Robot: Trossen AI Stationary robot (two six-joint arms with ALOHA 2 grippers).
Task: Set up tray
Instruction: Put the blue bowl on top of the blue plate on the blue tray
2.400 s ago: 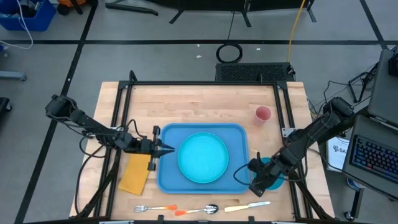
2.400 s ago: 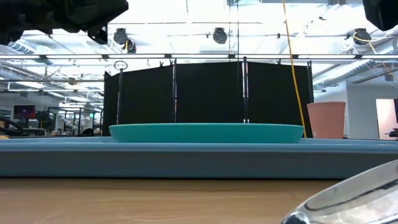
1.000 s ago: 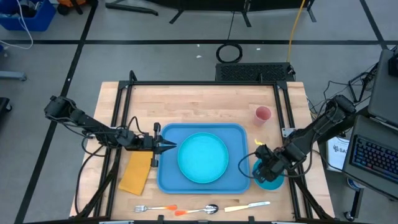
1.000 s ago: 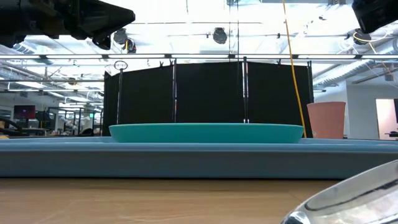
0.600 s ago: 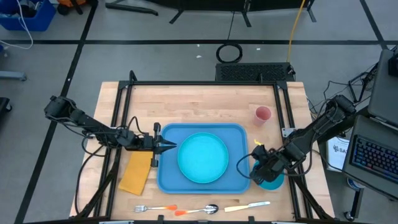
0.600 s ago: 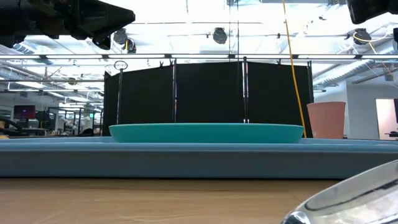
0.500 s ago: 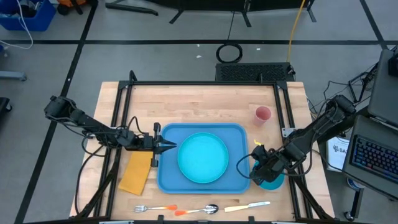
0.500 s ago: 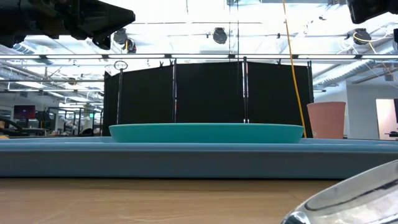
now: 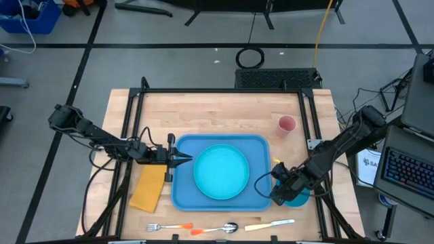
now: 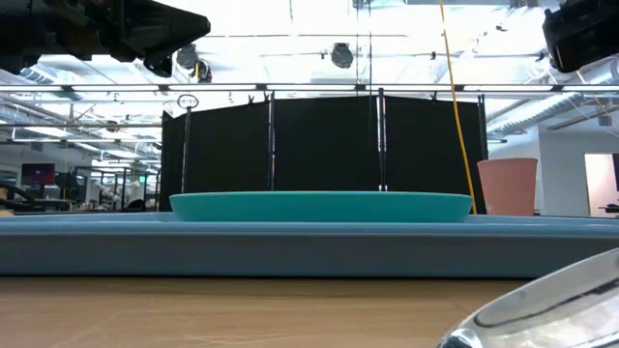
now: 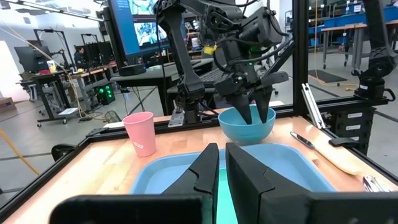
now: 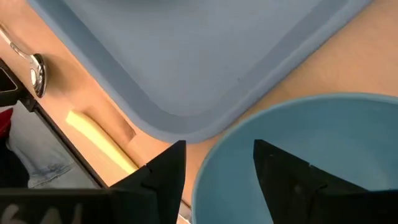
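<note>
Right pincer: the right gripper (image 9: 279, 195) stands just off the tray's near right corner, over the bowl's rim; its fingers are spread, one finger (image 12: 163, 169) outside the blue bowl (image 12: 311, 155) and the other inside, straddling the wall without pinching it.
What just changed: a second ago these fingers were much closer together; they have since parted wide, and the wrist has dipped slightly toward the table's front edge.
Meaning for the task: I judge this either a letting-go of the bowl beside the tray or a fresh bite being lined up; the bowl sits on the wood, not yet on the tray.
Beside the pincer: the tray (image 9: 184, 196) lies just beyond the bowl, its corner touching or nearly touching it; the teal plate (image 9: 220, 171) rests in its middle.
Further out: a knife (image 9: 269, 224), a spoon (image 9: 227, 228) and a fork (image 9: 168, 226) lie along the front edge; a pink cup (image 9: 287, 125) stands well apart toward the back.
Left pincer: the left gripper (image 9: 182, 160) hovers at the tray's far rim from the bowl, fingers nearly together and holding nothing, unmoved over the last second; a yellow napkin (image 9: 148, 189) lies beside it.
Versus the earliest frame: the bowl and right arm then sat about as far from the tray as now.
</note>
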